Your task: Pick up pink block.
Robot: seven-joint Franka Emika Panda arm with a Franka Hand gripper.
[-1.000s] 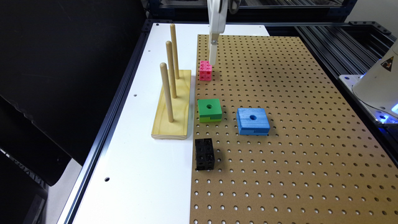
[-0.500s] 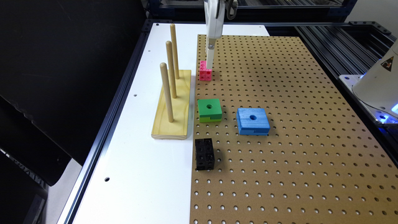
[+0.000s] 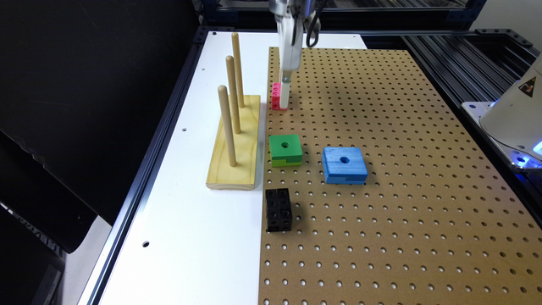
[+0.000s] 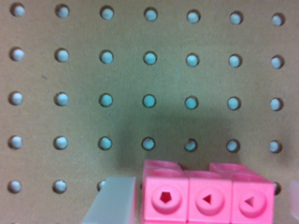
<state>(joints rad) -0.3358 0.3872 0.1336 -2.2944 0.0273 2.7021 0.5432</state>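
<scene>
The pink block (image 3: 275,96) lies near the far left edge of the brown pegboard (image 3: 402,169), as seen in the exterior view. My gripper (image 3: 284,96) has come down right at it, its white part covering the block's right side. In the wrist view the pink block (image 4: 205,198) shows three joined cubes with holed faces, sitting between my fingers. One grey finger (image 4: 112,203) stands close beside one end of the block, and the other finger barely shows at the frame edge with a gap to the block. The gripper (image 4: 203,205) is open around the block.
A wooden base with three upright pegs (image 3: 235,135) stands on the white board at the exterior view's left of the block. A green block (image 3: 285,149), a blue block (image 3: 344,164) and a black block (image 3: 278,209) lie nearer on the pegboard.
The gripper has come straight down from above the pink block to its level on the pegboard. The blocks have not moved.
</scene>
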